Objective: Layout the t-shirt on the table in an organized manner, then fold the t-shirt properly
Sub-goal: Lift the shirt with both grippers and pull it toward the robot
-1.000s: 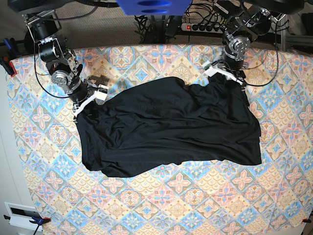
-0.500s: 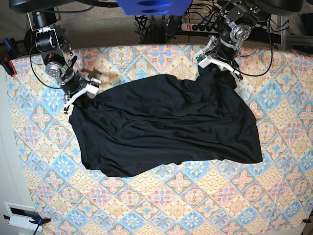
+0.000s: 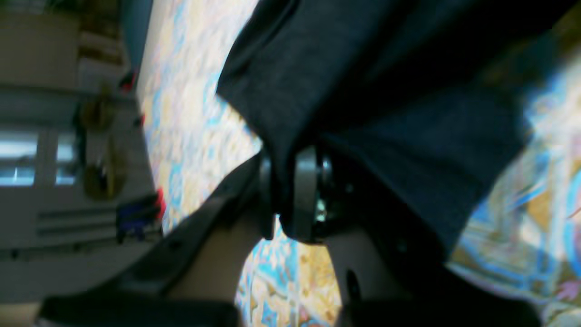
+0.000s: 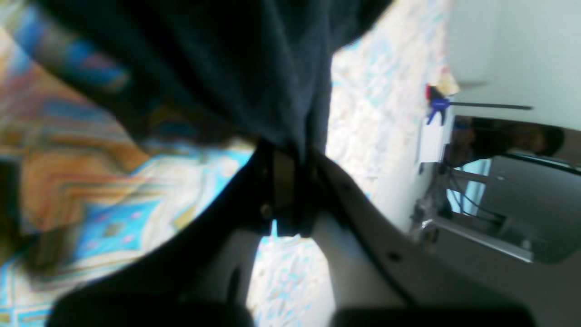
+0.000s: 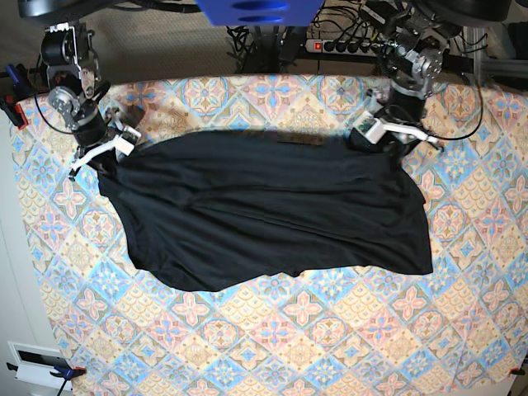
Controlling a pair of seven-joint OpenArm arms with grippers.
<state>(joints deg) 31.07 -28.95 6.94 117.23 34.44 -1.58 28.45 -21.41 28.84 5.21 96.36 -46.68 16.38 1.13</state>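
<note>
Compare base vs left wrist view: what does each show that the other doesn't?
Base only: the whole t-shirt spread wide across the table, the right gripper pinching its other top corner, and the power strip behind the table.

Left wrist only: a close look at the left gripper, jaws shut on a bunched fold of black fabric, though blurred.

Both: the left gripper holding the t-shirt, and the patterned tablecloth beneath.

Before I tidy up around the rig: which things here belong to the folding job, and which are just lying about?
Job:
- t-shirt
- table
- left gripper
- right gripper

Lying about:
- power strip
- blue clamp
</note>
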